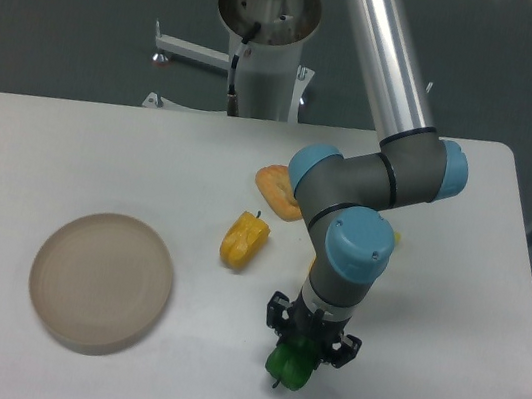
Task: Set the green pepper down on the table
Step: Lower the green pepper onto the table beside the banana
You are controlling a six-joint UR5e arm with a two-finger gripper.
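The green pepper (288, 365) is glossy and bright green, with its short dark stem pointing down toward the table (419, 386). It sits in the front middle of the white tabletop. My gripper (307, 340) comes down on it from above and is shut on the green pepper, with the black fingers on either side of its upper part. Whether the pepper touches the table surface is hard to tell.
A yellow pepper (242, 239) lies left of the arm. A round beige plate (101, 280) rests at the front left. An orange pastry-like piece (276, 187) lies behind the arm's elbow, and a yellow object (314, 264) peeks out beside the wrist.
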